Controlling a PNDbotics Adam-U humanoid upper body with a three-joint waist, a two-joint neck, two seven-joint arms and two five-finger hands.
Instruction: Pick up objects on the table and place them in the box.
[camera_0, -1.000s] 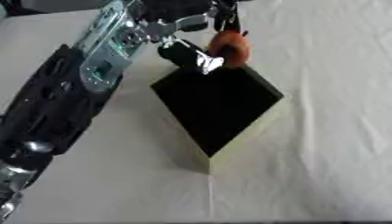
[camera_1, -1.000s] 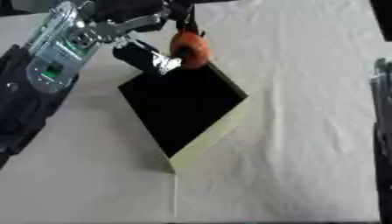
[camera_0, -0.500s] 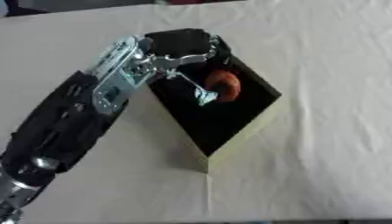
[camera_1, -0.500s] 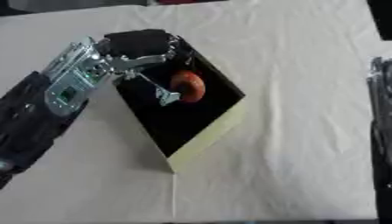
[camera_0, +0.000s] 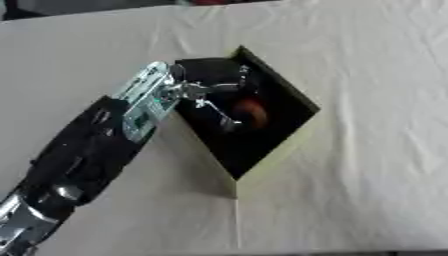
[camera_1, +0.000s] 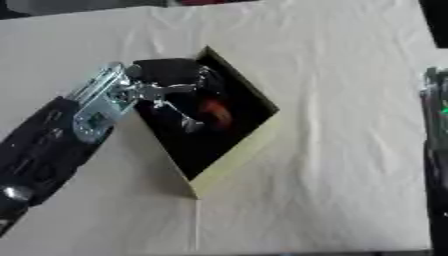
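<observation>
One arm working, my left, black and silver, in from the lower left | square pale-yellow cardboard box with dark interior on cream tablecloth | left hand inside box, grip unclear | round orange object inside, beside fingers

Left arm: bulky black casing along the forearm, giving way to a bare silver metal wrist bracket with a small green-lit patch. The left robot hand is black, with thin silver linkages. At the right edge, a dark arm segment carries a green light.
</observation>
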